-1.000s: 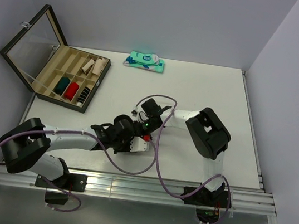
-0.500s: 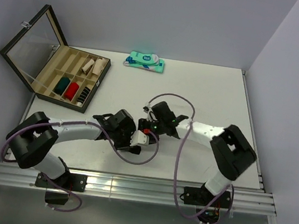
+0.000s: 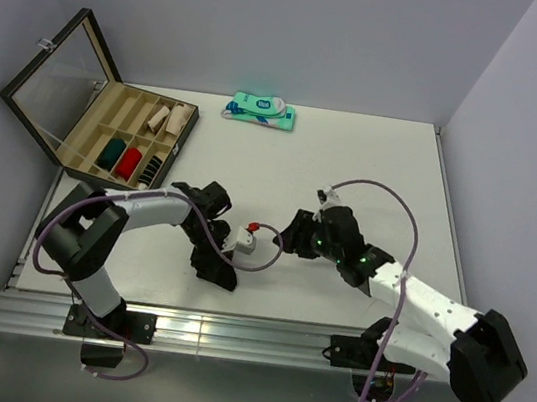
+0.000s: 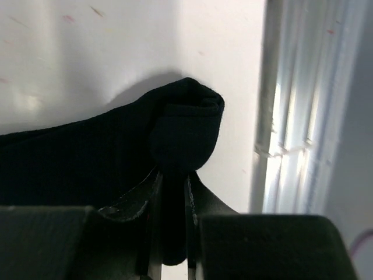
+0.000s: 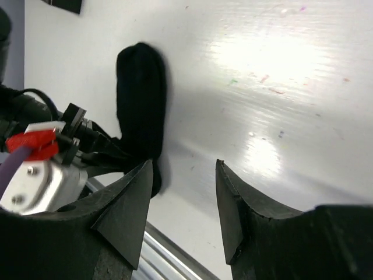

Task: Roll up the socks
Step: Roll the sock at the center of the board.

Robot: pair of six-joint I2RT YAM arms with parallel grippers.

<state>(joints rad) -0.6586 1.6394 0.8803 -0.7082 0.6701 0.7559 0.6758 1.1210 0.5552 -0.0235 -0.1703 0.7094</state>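
The black sock lies on the white table with its end folded into a small roll. My left gripper is shut on that rolled end, near the table's front edge. In the top view the left gripper and the sock merge into one dark shape. The right wrist view shows the sock as a long dark strip. My right gripper is open and empty, to the right of the sock and apart from it; it also shows in the top view. The dark green sock is in the open box.
An open wooden box with rolled socks in its compartments stands at the back left. A teal-and-white packaged pair lies at the back. The metal rail of the front edge is close to the left gripper.
The right gripper has pulled away to the right from the sock and the left gripper. The left gripper has swung toward the front edge, still holding the sock.
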